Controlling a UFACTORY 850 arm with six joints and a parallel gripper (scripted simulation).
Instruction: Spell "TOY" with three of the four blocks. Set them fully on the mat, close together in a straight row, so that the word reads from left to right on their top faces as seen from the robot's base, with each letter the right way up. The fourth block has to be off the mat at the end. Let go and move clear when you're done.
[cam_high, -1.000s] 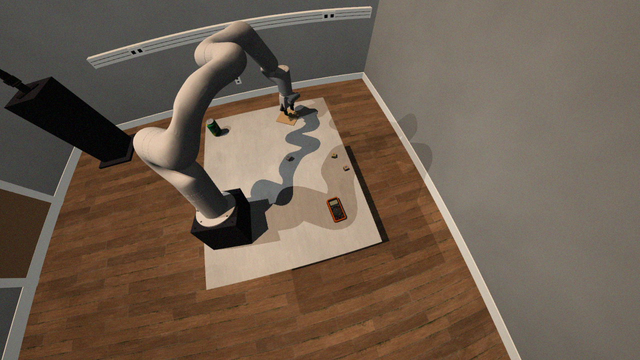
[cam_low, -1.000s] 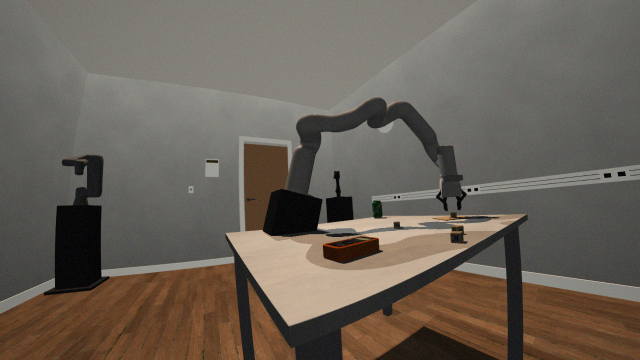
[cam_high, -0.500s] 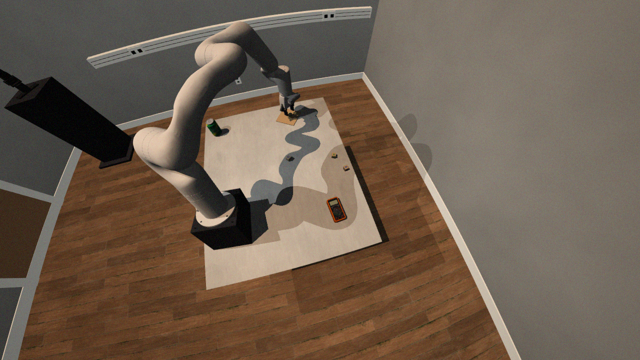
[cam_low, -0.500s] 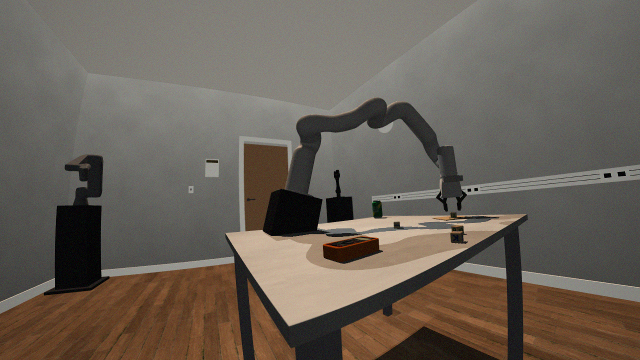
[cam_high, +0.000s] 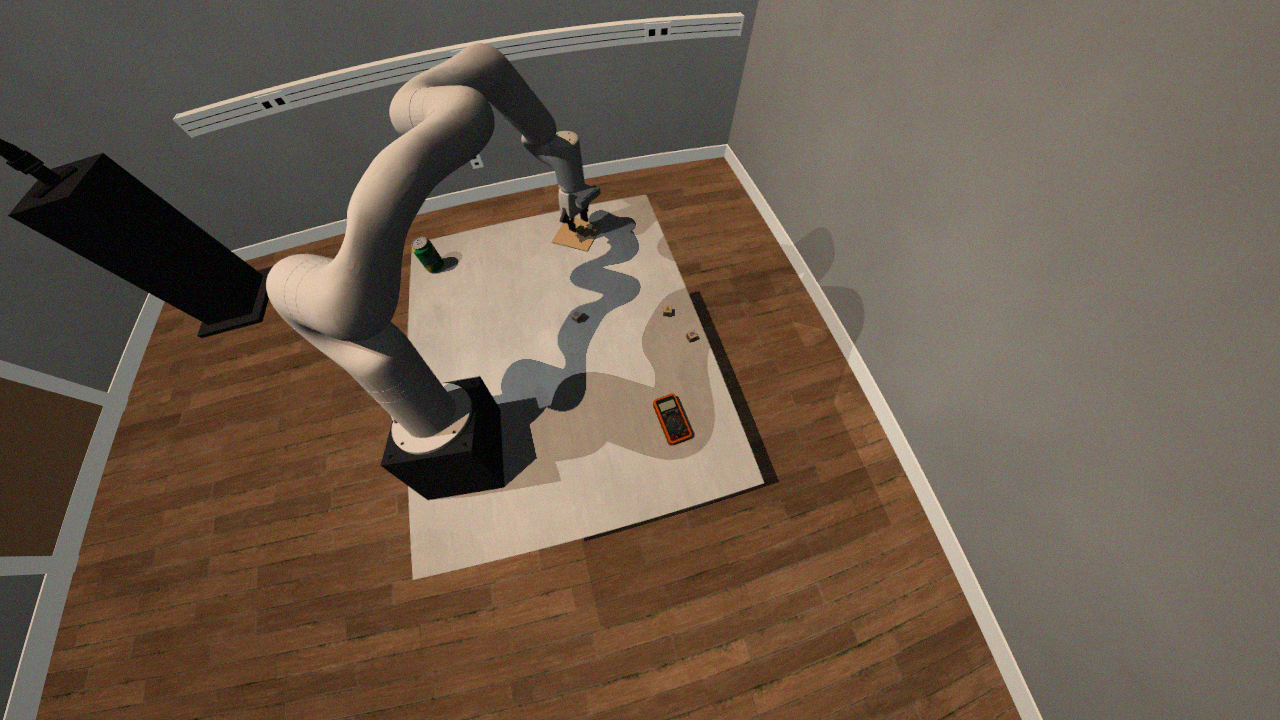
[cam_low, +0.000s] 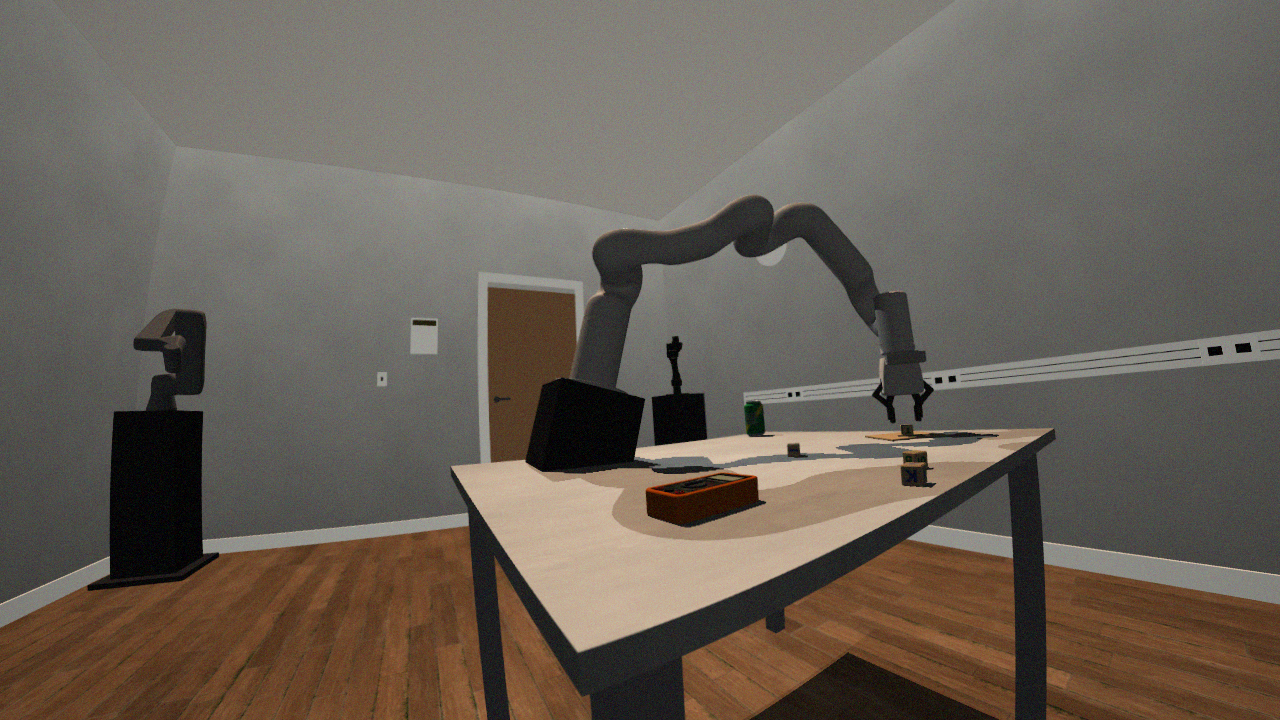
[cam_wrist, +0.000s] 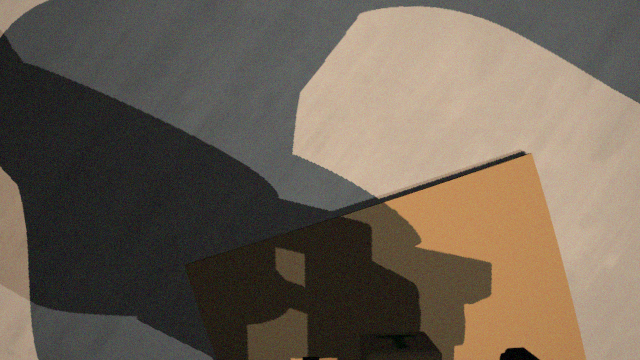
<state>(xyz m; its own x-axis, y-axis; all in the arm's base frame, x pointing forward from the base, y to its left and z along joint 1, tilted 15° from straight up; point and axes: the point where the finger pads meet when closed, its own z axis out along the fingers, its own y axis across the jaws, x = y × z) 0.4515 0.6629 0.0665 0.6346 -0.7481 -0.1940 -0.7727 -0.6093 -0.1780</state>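
The tan mat (cam_high: 574, 235) lies at the far end of the table and shows in the wrist view (cam_wrist: 475, 260), partly in shadow. One small block (cam_high: 584, 231) sits on the mat; it also shows in the exterior view (cam_low: 906, 430). My gripper (cam_high: 572, 219) (cam_low: 904, 413) is open and hangs just above this block, with the fingers apart. Nothing is between them. The wrist view shows the block only as a sliver at its bottom edge, so I cannot read its letter. Three more blocks lie off the mat: one mid-table (cam_high: 580, 316) and two near the right edge (cam_high: 667, 310) (cam_high: 691, 336).
A green can (cam_high: 427, 255) stands at the table's far left. An orange multimeter (cam_high: 672, 419) lies near the right front. The robot's black base (cam_high: 447, 443) stands at the table's left side. The table's far edge runs just beyond the mat.
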